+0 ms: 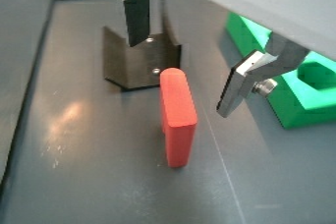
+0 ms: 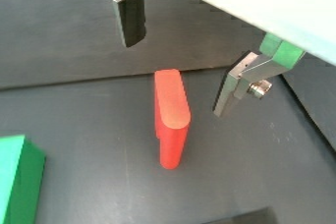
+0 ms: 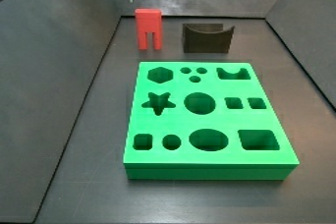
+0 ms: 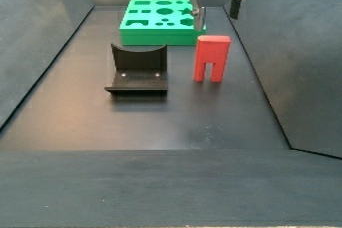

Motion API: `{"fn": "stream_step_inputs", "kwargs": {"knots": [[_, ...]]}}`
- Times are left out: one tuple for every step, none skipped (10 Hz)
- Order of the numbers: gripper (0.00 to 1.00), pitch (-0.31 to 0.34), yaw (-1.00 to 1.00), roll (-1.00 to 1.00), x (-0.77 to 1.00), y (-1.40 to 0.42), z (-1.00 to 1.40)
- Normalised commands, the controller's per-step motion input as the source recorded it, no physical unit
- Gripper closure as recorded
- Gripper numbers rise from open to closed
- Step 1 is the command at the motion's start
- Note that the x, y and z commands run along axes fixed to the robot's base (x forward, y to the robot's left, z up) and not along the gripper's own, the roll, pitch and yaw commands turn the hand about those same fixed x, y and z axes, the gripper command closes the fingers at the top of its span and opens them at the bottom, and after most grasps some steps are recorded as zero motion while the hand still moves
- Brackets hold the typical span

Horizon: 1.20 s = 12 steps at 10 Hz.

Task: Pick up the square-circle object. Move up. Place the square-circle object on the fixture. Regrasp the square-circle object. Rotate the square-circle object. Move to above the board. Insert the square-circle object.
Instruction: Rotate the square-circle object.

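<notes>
Red plastic, the square-circle object (image 1: 178, 116) stands directly below the gripper (image 1: 184, 51), between and under the two spread fingers (image 2: 129, 19) and touching neither of them. In a side view the block (image 4: 213, 57) stands upright on the dark floor with its notch down, resting on its two short legs, and the gripper (image 4: 215, 11) hangs just above it with its silver plates apart and nothing clamped. In both wrist views the dark pads sit to either side of the block's top edge with clear space around it. Just beyond the block from the gripper stands the fixture (image 1: 137, 61), a dark bracket on a base plate, beside the block but apart from it (image 3: 206, 36). Farther out on the gripper's other side lies the green board (image 3: 205, 120), its shaped holes all unfilled.
</notes>
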Motion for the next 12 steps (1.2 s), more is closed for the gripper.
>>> {"fn": "stream_step_inputs", "kwargs": {"knots": [[0.00,0.004,1.00,0.00,0.03,0.00,-0.03],[0.00,0.004,1.00,0.00,0.03,0.00,-0.03],[0.00,0.005,1.00,0.00,0.03,0.00,-0.03],[0.00,0.005,1.00,0.00,0.03,0.00,-0.03],[0.00,0.005,1.00,0.00,0.03,0.00,-0.03],[0.00,0.005,1.00,0.00,0.03,0.00,-0.03],[0.00,0.005,1.00,0.00,0.03,0.00,-0.03],[0.00,0.005,1.00,0.00,0.03,0.00,-0.03],[0.00,0.005,1.00,0.00,0.03,0.00,-0.03],[0.00,0.006,1.00,0.00,0.03,0.00,-0.03],[0.00,0.006,1.00,0.00,0.03,0.00,-0.03],[0.00,0.006,1.00,0.00,0.03,0.00,-0.03]]}}
